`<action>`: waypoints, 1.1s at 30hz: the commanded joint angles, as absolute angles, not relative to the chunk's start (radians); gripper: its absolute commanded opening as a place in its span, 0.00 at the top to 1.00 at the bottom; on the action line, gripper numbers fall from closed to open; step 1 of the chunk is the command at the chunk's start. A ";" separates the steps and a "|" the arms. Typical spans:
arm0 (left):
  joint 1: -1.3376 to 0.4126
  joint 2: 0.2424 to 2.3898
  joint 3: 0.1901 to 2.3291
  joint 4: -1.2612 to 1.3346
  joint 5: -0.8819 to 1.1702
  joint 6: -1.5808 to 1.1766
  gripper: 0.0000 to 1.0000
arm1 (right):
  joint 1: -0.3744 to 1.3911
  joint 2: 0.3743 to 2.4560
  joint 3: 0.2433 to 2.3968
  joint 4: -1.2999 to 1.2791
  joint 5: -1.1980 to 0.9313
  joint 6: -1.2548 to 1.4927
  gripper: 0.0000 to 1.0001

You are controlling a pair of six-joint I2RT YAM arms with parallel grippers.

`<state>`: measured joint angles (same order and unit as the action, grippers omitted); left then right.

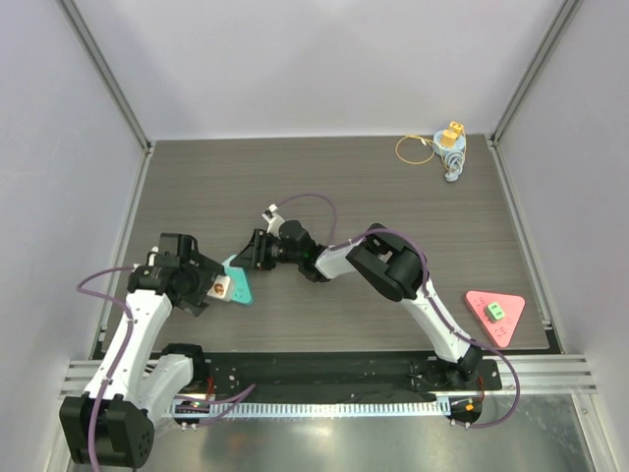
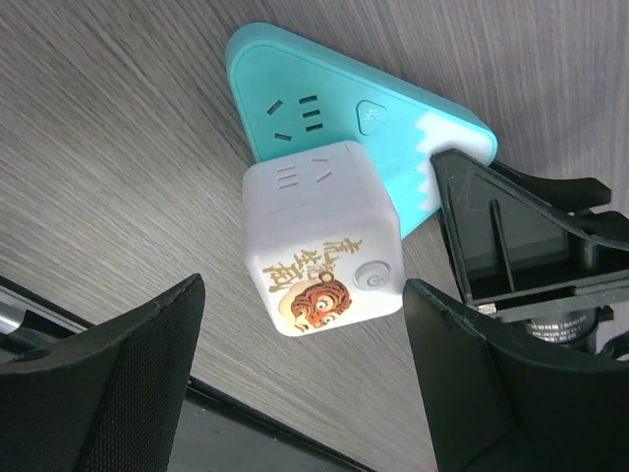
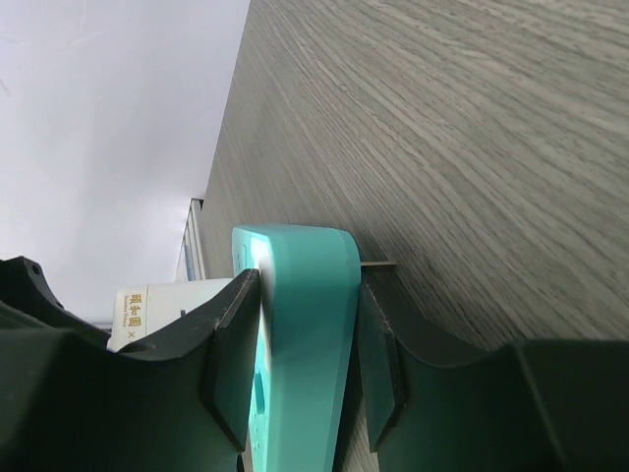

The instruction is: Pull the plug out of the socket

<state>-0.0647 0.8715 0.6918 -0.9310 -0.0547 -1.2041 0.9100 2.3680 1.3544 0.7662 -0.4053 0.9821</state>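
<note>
Plug (image 2: 322, 236) sits within wide-apart left end effector (image 2: 305, 295); right end effector (image 3: 307, 349) clamps socket (image 2: 339, 84).

Bright, even light (soft shadows)

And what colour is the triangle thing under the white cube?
Teal socket, with a white zigzag patch at one end; the left wrist view shows it best.

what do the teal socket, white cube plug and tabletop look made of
teal socket: likely moulded plastic, smooth satin finish, rounded edges with a soft sheen.
white cube plug: also looks plastic, smooth and slightly glossy, with a tiger graphic printed on one face.
table: grey wood-grain surface, probably laminate; streaked grain shows, but solid wood can't be ruled out.
</note>
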 commanded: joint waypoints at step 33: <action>-0.060 0.919 0.706 -0.776 -0.074 -1.189 0.98 | 0.937 2.350 1.385 0.657 -0.333 0.844 0.99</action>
